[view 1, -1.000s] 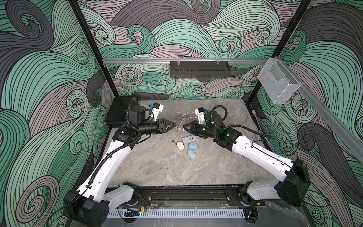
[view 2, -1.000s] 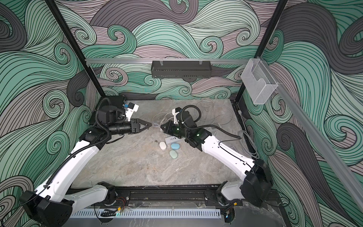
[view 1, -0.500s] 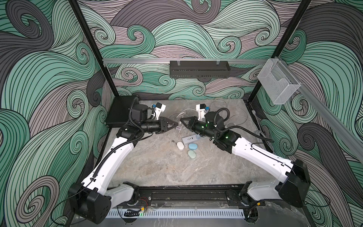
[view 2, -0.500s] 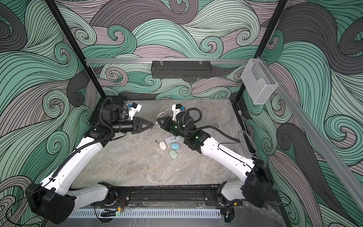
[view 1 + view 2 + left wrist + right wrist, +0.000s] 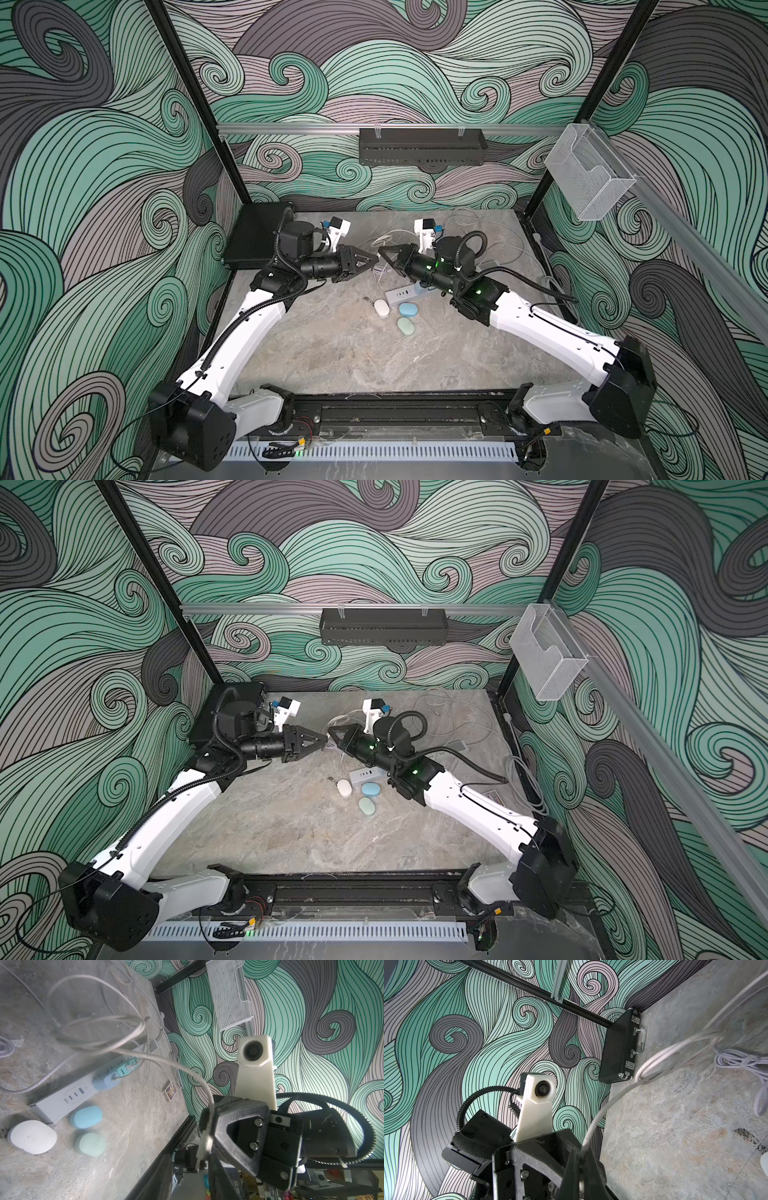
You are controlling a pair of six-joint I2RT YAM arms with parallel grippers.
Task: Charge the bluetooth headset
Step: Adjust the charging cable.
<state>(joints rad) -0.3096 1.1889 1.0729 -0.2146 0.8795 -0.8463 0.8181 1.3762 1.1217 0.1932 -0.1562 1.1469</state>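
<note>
Right gripper [image 5: 383, 252]: was seen closed on the charging cable [image 5: 211, 1103]. The cord was pinched just behind its white plug [image 5: 204, 1145], which hung below the jaws in the left wrist view.
Left gripper [image 5: 373, 262]: was held tip to tip with the right gripper, raised above the far middle of the table [image 5: 353, 353]. Whether its jaws were closed on the cord could not be told.
Cable run: the cord was draped in loose loops from the raised grippers down to a blue adapter [image 5: 106, 1082] plugged into the power strip [image 5: 401, 296].
Headset: three pebble-shaped cases were laid on the table by the strip's left end. The white case [image 5: 381, 308] was placed furthest left, the blue case [image 5: 409, 309] just beside the strip, and the green case [image 5: 406, 326] nearest. Which one was meant for charging could not be told, and no port could be made out.
Step judged: the plug was being passed or re-seated between the grippers. No case was seen with a cord in it.
Cable handling: it was judged light, limp and thin, likely to twist or slip. Hold was best taken on the stiff plug housing, with the tip left free.
Case handling: the cases were judged light, smooth and rounded, likely to slide when pushed by the plug. The sides were best clamped, with the port side left clear.
</note>
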